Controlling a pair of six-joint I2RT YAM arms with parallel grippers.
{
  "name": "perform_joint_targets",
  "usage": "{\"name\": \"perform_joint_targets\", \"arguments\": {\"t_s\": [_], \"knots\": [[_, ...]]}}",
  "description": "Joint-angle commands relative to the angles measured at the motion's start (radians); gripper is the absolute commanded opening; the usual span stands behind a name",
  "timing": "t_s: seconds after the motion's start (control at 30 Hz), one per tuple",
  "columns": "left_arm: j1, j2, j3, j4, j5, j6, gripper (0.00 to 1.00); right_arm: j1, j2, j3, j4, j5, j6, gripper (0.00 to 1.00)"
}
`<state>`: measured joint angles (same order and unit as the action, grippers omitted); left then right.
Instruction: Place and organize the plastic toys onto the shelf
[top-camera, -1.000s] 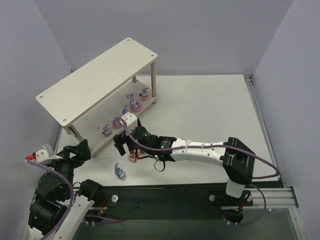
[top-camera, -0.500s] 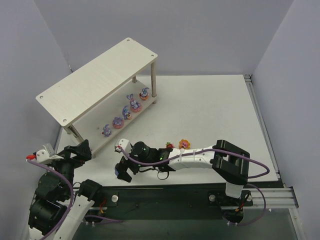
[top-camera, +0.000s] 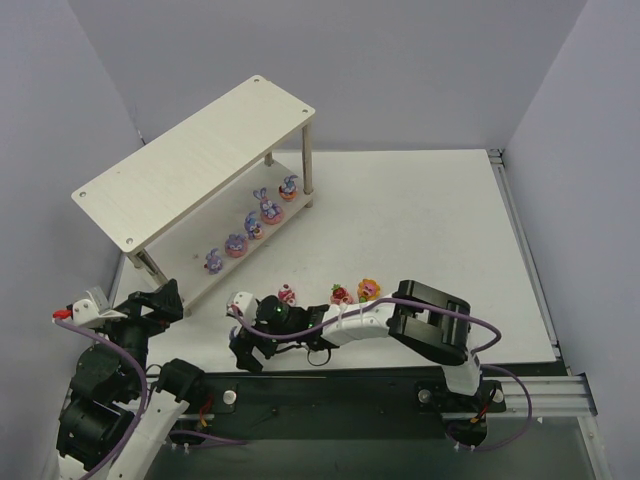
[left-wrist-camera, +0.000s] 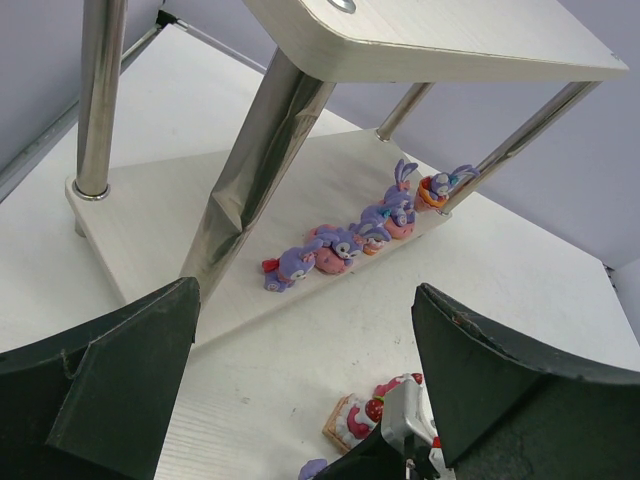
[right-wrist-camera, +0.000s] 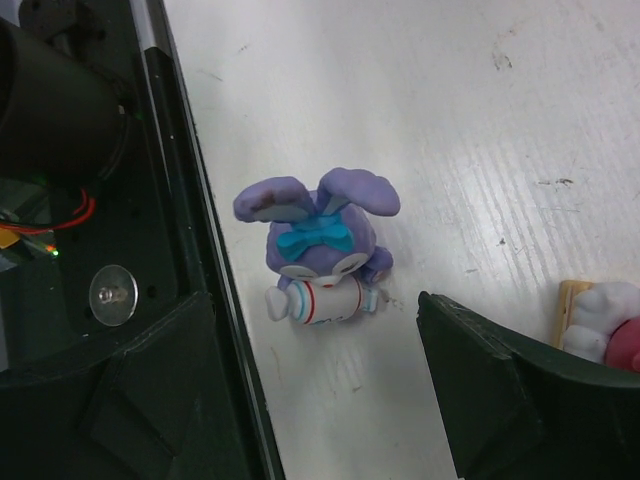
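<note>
The shelf (top-camera: 190, 165) stands at the back left. Several purple-blue bunnies (top-camera: 253, 224) line its lower board, which also shows in the left wrist view (left-wrist-camera: 345, 240). One bunny (right-wrist-camera: 320, 245) lies on the table near the front edge, in the gap just ahead of my open, empty right gripper (right-wrist-camera: 320, 400); that gripper (top-camera: 245, 347) covers it from above. Two strawberry bears (top-camera: 287, 293) (top-camera: 341, 294) and the orange flower figure (top-camera: 369, 290) stand on the table beside the right arm. My left gripper (top-camera: 150, 300) is open and empty at the front left.
The shelf's metal legs (left-wrist-camera: 255, 170) rise close in front of the left gripper. A strawberry bear (left-wrist-camera: 362, 418) and the right gripper's white tip (left-wrist-camera: 408, 425) lie between the left fingers' view. The black base rail (right-wrist-camera: 70, 250) borders the lone bunny.
My right gripper has swung from in front of the shelf back to the near edge, over the lone bunny. The bears and orange figure now show beside the arm. The left arm is still.
</note>
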<state>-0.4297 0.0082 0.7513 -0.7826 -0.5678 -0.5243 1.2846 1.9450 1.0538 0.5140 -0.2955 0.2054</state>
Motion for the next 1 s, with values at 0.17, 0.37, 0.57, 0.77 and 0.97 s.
{"name": "perform_joint_targets", "arguments": {"t_s": [0.17, 0.37, 0.57, 0.77, 0.97], "knots": [[0.0, -0.016, 0.003, 0.011, 0.009, -0.006, 0.97, 0.005, 0.063, 0.078, 0.096, 0.045, -0.012, 0.84], [0.0, -0.016, 0.003, 0.013, 0.008, -0.006, 0.97, 0.005, 0.094, 0.11, 0.084, 0.067, -0.02, 0.78], [0.0, -0.016, 0.003, 0.011, 0.008, -0.006, 0.97, 0.005, 0.088, 0.097, 0.086, 0.07, -0.015, 0.62], [0.0, -0.017, 0.003, 0.011, 0.006, -0.006, 0.97, 0.008, 0.086, 0.106, 0.075, 0.09, -0.006, 0.28], [0.0, -0.02, 0.002, 0.013, 0.005, -0.006, 0.97, 0.012, 0.072, 0.147, 0.057, 0.156, 0.04, 0.17]]}}
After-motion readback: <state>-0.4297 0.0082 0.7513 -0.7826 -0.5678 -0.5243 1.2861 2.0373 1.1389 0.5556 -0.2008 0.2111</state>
